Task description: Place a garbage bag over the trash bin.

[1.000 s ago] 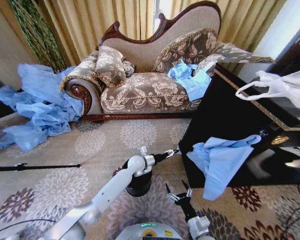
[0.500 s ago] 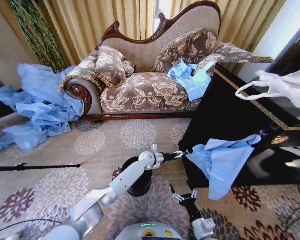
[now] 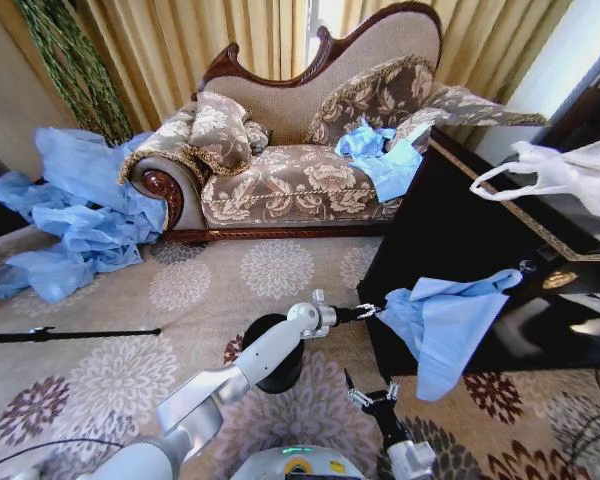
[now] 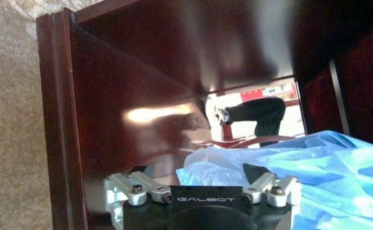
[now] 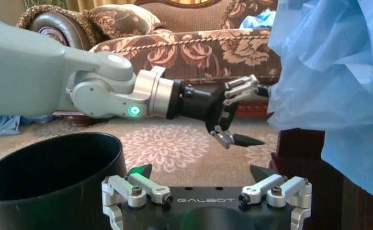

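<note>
The light blue garbage bag hangs over the edge of the dark table. My left gripper reaches across to the bag's near edge and is open. In the left wrist view the bag lies just past the spread left gripper. The black trash bin stands on the carpet, partly covered by my left arm. My right gripper hovers low beside the bin, open and holding nothing. The right wrist view shows the bin, the bag, the left gripper and the right gripper.
A patterned sofa stands behind, with blue plastic on its seat. A heap of blue sheeting lies at the left. A white handled bag sits on the table. A black rod lies on the carpet.
My left arm has swung right from above the bin until its open gripper meets the bag's edge. The right gripper has shifted slightly sideways at the same height.
</note>
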